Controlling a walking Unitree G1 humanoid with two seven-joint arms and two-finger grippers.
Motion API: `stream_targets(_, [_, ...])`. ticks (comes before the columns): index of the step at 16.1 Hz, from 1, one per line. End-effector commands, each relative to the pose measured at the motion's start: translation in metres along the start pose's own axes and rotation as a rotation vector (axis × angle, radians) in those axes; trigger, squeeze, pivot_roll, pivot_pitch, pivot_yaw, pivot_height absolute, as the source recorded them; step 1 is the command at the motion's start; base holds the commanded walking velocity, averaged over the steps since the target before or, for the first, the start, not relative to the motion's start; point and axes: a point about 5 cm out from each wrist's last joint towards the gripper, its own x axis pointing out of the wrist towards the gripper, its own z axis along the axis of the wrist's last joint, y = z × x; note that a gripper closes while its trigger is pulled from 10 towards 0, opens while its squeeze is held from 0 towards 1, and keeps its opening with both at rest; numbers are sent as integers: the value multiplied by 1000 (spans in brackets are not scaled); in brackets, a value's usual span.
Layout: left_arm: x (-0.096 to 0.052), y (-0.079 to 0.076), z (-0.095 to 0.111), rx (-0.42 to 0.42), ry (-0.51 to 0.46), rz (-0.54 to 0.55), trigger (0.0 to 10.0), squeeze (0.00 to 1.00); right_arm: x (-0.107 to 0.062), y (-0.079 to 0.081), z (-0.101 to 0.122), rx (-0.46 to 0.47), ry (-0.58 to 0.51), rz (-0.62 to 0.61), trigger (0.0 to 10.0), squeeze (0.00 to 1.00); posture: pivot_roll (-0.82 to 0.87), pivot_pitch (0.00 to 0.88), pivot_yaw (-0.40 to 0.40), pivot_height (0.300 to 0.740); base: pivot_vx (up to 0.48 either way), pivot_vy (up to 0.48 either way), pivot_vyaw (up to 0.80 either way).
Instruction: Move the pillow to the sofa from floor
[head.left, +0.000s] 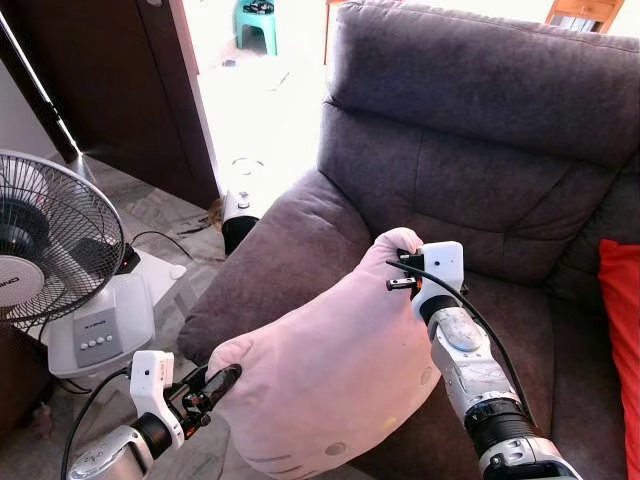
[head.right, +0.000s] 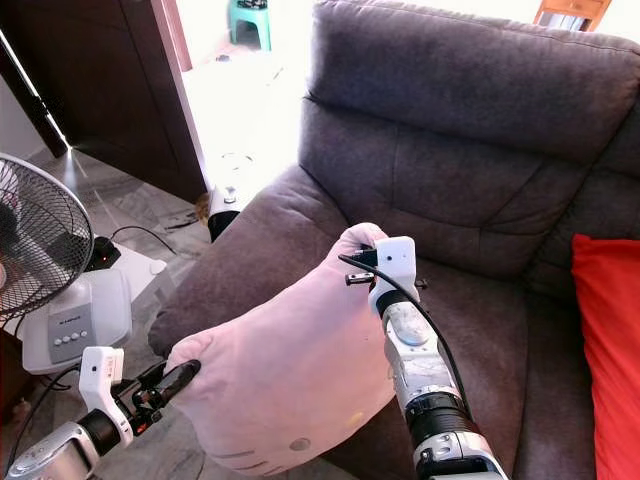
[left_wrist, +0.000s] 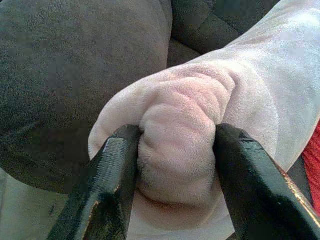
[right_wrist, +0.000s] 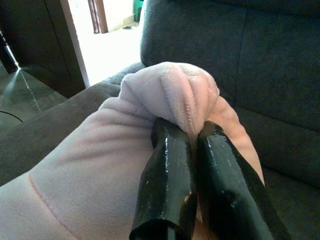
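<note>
A pale pink pillow hangs in the air over the front edge and left armrest of a dark grey sofa, held between the robot's two arms. The left gripper pinches the pillow's lower left corner; in the left wrist view its two black fingers stand apart with a thick fold of plush fabric squeezed between them. The right gripper bites the pillow's upper corner near the sofa seat, its fingers pressed close together on a bunched knot of fabric, as the right wrist view shows. The pillow's lower part droops below the seat's front edge; a thin curved line of stitching and a small round mark show on its face.

A red cushion lies at the right end of the seat. To the robot's left stands a fan with a wire guard; lettering on its centre cap is cut off and cannot be read, and its white base carries a row of buttons under a small label too fine to make out. A black cable runs across the floor by the base. Beyond the sofa's armrest, a dark wooden door stands beside a brightly lit opening, with a teal stool far back.
</note>
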Motion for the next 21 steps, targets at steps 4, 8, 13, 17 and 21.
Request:
stream_targets(4, [2, -1, -1, -5, 5, 1, 0, 0, -2, -3, -5, -3, 25, -9, 10000, 0, 141, 143, -28, 740, 0, 0, 0])
stream_targets(8, [2, -2, 2, -10, -18, -2, 0, 0, -3, -2, -5, -2, 26, -8, 10000, 0, 142, 142, -28, 740, 0, 0, 0])
stream_targets(13, [9, -6, 13, 37, -61, 10, 0, 0, -3, -2, -5, 0, 24, -10, 10000, 0, 143, 141, -27, 740, 0, 0, 0])
stream_targets(17, [14, -7, 33, 201, -61, 41, 0, 0, -2, -1, -5, 1, 21, -10, 10000, 0, 144, 135, -24, 740, 0, 0, 0])
stream_targets(21, [21, 9, 75, 497, -164, 290, 10000, 0, -2, -2, -1, -11, -5, -20, 10000, 0, 152, 127, -19, 740, 0, 0, 0])
